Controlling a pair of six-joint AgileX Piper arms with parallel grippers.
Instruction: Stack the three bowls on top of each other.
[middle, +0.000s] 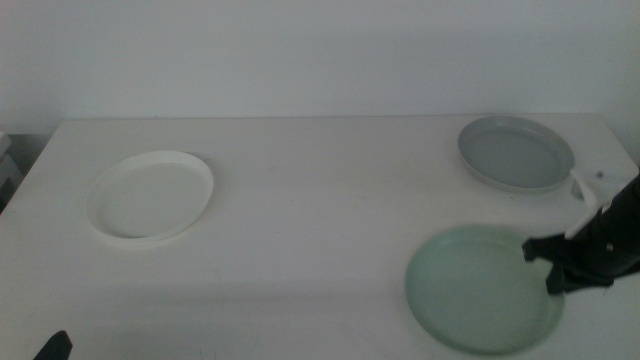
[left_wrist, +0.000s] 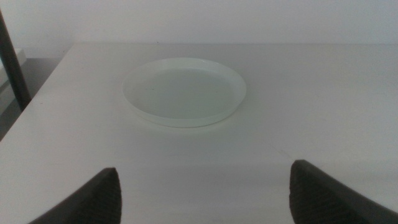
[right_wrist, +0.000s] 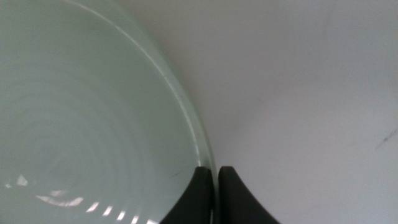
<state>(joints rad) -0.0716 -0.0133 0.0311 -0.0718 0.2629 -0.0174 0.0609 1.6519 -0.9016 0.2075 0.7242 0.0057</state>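
The pale mint green bowl (middle: 484, 289) lies at the front right of the table. My right gripper (middle: 548, 268) is at its right edge, shut on its rim; the right wrist view shows the two jaws pinching the green bowl's rim (right_wrist: 198, 134). The grey bowl (middle: 516, 152) sits at the back right, behind that arm. The white bowl (middle: 152, 194) sits at the left; it also shows in the left wrist view (left_wrist: 185, 91). My left gripper (left_wrist: 205, 193) waits open near the front left corner, well short of the white bowl.
The white table (middle: 320, 220) stretches between the bowls. Its right edge runs close to the grey bowl. A dark post (left_wrist: 12, 62) stands off the table's left side.
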